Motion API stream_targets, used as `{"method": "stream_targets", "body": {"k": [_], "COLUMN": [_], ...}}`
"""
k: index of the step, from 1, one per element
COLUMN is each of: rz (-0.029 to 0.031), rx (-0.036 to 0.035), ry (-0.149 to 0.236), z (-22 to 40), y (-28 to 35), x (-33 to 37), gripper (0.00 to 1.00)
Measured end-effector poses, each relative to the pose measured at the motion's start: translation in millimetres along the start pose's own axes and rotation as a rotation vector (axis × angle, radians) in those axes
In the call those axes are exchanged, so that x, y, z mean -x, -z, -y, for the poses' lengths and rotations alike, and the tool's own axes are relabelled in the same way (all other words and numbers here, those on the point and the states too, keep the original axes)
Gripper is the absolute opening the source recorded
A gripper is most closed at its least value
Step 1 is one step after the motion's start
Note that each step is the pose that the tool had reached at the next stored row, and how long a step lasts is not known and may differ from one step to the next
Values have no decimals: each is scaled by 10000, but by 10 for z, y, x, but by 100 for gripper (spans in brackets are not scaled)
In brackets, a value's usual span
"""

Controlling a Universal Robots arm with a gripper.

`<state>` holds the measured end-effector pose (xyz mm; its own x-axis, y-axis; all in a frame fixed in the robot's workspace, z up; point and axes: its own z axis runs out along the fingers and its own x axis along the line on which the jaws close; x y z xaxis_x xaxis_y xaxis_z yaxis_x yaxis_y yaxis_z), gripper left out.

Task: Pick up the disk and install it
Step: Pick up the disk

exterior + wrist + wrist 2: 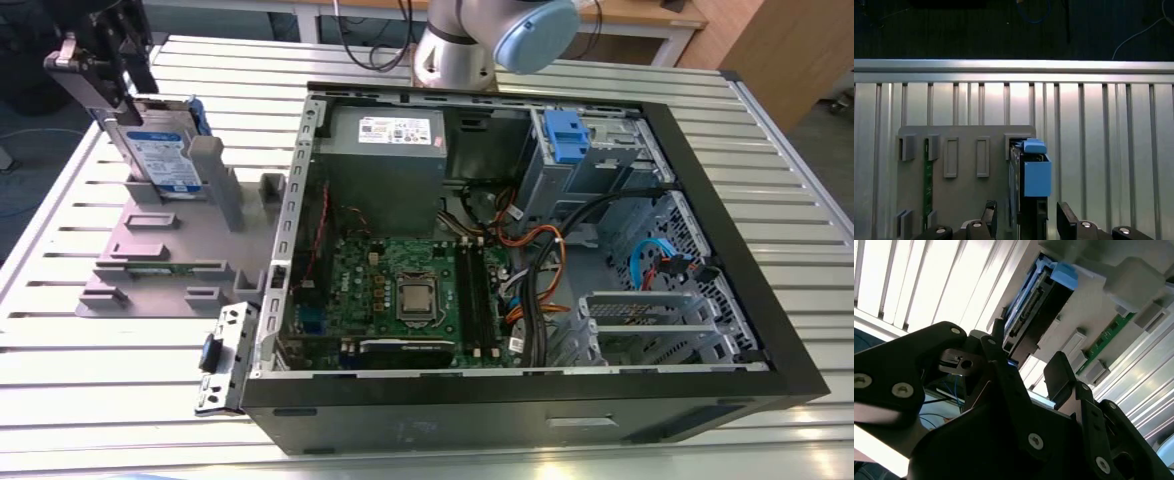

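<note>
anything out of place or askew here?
Mostly no. The disk stands on edge in the grey stand, between the fingers of the open gripper. One oddity: a metal bracket juts askew from the case corner at the exterior view's left.

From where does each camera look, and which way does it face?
Exterior view: off the arm, high, facing down on the computer case, grey stand and disk; the arm's base and claw show.
First wrist view: on the arm, facing down past the claw onto the disk's edge.
Second wrist view: on the arm, facing slantwise along the claw.
Both wrist views share the disk between the open claw's fingers.
</note>
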<state>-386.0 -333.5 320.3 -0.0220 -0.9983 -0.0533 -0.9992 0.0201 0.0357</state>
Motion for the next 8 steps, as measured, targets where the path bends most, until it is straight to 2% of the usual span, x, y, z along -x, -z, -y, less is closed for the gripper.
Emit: {"method": "stream_targets", "body": {"k": [4, 8], "rz": [-2, -3], "rx": [2, 3], "ry": [32, 74], "z": [-50, -121], "y": [-23, -52], "x": [67, 92], "gripper": [59, 59]}}
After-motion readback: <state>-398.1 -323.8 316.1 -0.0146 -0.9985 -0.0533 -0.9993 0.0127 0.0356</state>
